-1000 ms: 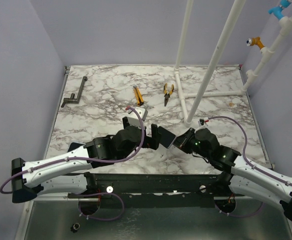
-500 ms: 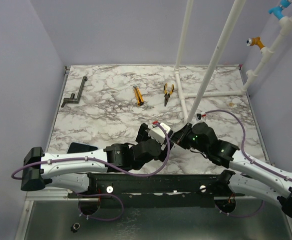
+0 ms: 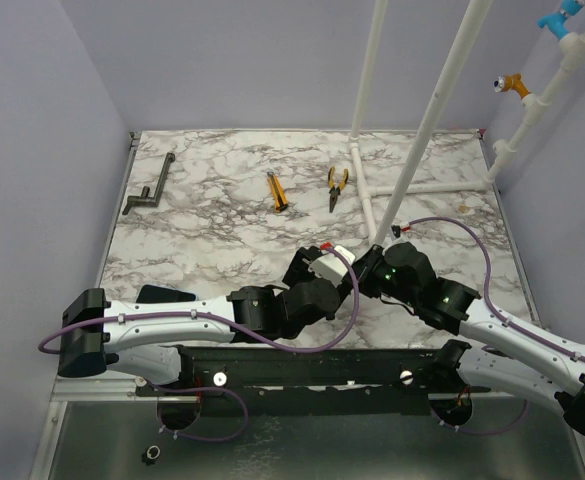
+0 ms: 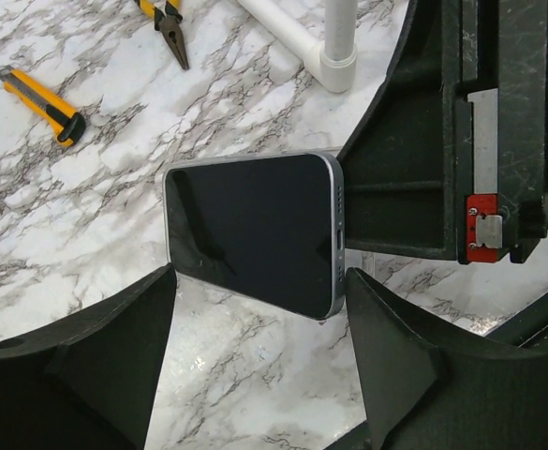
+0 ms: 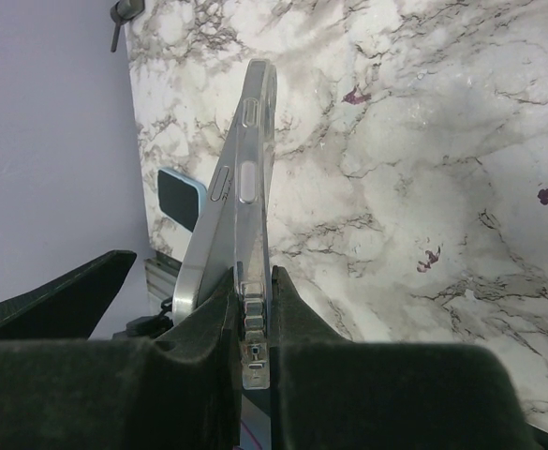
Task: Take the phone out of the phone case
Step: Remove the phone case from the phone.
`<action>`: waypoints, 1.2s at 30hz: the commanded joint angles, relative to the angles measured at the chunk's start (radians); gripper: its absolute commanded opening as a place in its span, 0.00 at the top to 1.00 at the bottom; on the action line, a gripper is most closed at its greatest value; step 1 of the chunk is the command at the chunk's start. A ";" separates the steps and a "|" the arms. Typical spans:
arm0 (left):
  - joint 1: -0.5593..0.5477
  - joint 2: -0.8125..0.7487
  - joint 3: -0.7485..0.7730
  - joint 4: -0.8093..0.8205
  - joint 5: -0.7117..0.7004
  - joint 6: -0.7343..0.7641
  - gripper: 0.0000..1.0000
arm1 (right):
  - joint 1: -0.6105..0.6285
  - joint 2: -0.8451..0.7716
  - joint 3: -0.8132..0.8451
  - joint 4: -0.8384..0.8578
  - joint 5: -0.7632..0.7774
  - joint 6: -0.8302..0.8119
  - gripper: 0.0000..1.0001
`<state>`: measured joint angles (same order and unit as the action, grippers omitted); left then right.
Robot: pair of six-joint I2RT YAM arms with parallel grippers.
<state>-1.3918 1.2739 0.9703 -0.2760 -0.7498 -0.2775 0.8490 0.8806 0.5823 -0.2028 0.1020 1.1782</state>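
My right gripper (image 3: 364, 272) (image 5: 255, 291) is shut on one end of the phone's clear case and holds it on edge above the table. The phone's silver edge with its buttons faces the right wrist camera. In the left wrist view the phone (image 4: 255, 230) shows a dark screen, with the clear case partly showing behind it. My left gripper (image 3: 310, 268) (image 4: 259, 281) is open, its fingertips on either side of the phone's near end without touching. A flat dark piece with a teal rim (image 3: 167, 295) (image 5: 180, 199), seemingly another phone, lies on the table at the front left.
An orange utility knife (image 3: 276, 190) (image 4: 44, 98) and pliers (image 3: 337, 185) (image 4: 166, 23) lie at the back middle. A white pipe frame (image 3: 372, 200) (image 4: 334, 56) stands behind the grippers. A dark metal handle (image 3: 150, 190) lies at the back left.
My left arm has swung to the right and its open gripper has come up to the phone. The other phone at the front left is uncovered. My right gripper has stayed about where it was with the phone.
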 commanded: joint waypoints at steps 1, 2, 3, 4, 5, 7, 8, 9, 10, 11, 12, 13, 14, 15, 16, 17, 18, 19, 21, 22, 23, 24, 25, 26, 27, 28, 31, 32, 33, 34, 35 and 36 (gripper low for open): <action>-0.003 0.005 0.019 0.004 -0.071 -0.034 0.29 | 0.002 -0.004 0.001 0.079 -0.039 0.022 1.00; -0.004 0.007 0.019 0.003 -0.073 -0.040 0.30 | 0.003 -0.001 0.002 0.079 -0.043 0.021 1.00; -0.004 0.008 0.018 0.002 -0.075 -0.043 0.30 | 0.003 0.003 0.004 0.078 -0.046 0.021 1.00; -0.003 0.010 0.016 -0.001 -0.074 -0.050 0.30 | 0.002 0.007 0.005 0.077 -0.048 0.021 1.00; -0.004 0.014 0.014 -0.003 -0.075 -0.056 0.30 | 0.003 0.011 0.010 0.074 -0.053 0.020 1.00; -0.004 0.020 0.009 -0.008 -0.080 -0.068 0.31 | 0.002 0.020 0.022 0.071 -0.060 0.016 1.00; -0.004 0.023 0.007 -0.012 -0.082 -0.072 0.31 | 0.002 0.026 0.028 0.071 -0.064 0.012 1.00; -0.004 0.025 0.006 -0.015 -0.081 -0.076 0.32 | 0.002 0.033 0.033 0.071 -0.069 0.011 1.00; -0.004 0.028 0.004 -0.015 -0.082 -0.079 0.32 | 0.002 0.039 0.039 0.068 -0.072 0.010 1.00; -0.003 0.030 0.004 -0.017 -0.081 -0.081 0.32 | 0.002 0.043 0.042 0.066 -0.076 0.010 1.00; -0.004 0.032 0.005 -0.017 -0.081 -0.081 0.32 | 0.002 0.046 0.045 0.064 -0.076 0.009 1.00; -0.003 0.034 0.007 -0.017 -0.080 -0.081 0.32 | 0.002 0.046 0.047 0.061 -0.077 0.009 1.00; -0.004 0.035 0.008 -0.017 -0.077 -0.083 0.30 | 0.002 0.047 0.049 0.059 -0.077 0.011 1.00; -0.004 0.038 0.011 -0.018 -0.078 -0.084 0.28 | 0.002 0.047 0.049 0.056 -0.075 0.011 1.00; -0.003 0.040 0.014 -0.019 -0.080 -0.086 0.25 | 0.002 0.047 0.051 0.050 -0.074 0.011 1.00; -0.004 0.041 0.016 -0.021 -0.078 -0.092 0.22 | 0.002 0.047 0.053 0.047 -0.071 0.011 1.00; -0.004 0.041 0.016 -0.023 -0.076 -0.097 0.20 | 0.002 0.045 0.055 0.041 -0.067 0.011 1.00; -0.004 0.041 0.016 -0.026 -0.072 -0.102 0.19 | 0.002 0.044 0.055 0.036 -0.059 0.015 1.00; -0.004 0.037 0.022 -0.036 -0.062 -0.112 0.18 | 0.002 0.036 0.053 0.037 -0.050 0.015 1.00; -0.004 0.035 0.028 -0.043 -0.056 -0.120 0.18 | 0.002 0.031 0.052 0.037 -0.046 0.017 1.00; -0.003 0.033 0.035 -0.048 -0.050 -0.125 0.17 | 0.002 0.025 0.050 0.037 -0.043 0.016 1.00; -0.004 0.030 0.041 -0.051 -0.044 -0.126 0.16 | 0.002 0.020 0.049 0.037 -0.039 0.014 1.00; -0.004 0.031 0.047 -0.057 -0.037 -0.127 0.16 | 0.002 0.014 0.048 0.035 -0.036 0.011 1.00; -0.003 0.034 0.052 -0.062 -0.030 -0.128 0.15 | 0.002 0.009 0.048 0.034 -0.032 0.006 1.00; -0.004 0.038 0.056 -0.071 -0.023 -0.134 0.14 | 0.002 0.004 0.047 0.033 -0.028 0.003 1.00; -0.003 0.045 0.060 -0.079 -0.020 -0.139 0.13 | 0.002 0.001 0.044 0.032 -0.027 0.001 1.00; -0.004 0.064 0.064 -0.098 -0.012 -0.151 0.13 | 0.002 -0.007 0.040 0.036 -0.025 -0.003 1.00; -0.004 0.074 0.067 -0.104 -0.010 -0.153 0.14 | 0.002 -0.007 0.039 0.041 -0.028 -0.002 1.00; -0.004 0.085 0.075 -0.112 -0.007 -0.154 0.14 | 0.002 -0.009 0.037 0.045 -0.033 0.000 1.00; -0.004 0.100 0.092 -0.127 -0.001 -0.153 0.16 | 0.002 -0.009 0.036 0.051 -0.038 0.002 1.00; -0.004 0.114 0.113 -0.144 -0.005 -0.152 0.17 | 0.002 -0.010 0.033 0.058 -0.045 0.003 1.00; -0.005 0.133 0.132 -0.164 -0.012 -0.150 0.19 | 0.002 -0.011 0.028 0.068 -0.049 0.006 1.00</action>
<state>-1.3945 1.3472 1.0317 -0.3603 -0.7788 -0.4149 0.8490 0.8955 0.5865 -0.2176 0.0631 1.1759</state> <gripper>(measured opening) 0.839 0.112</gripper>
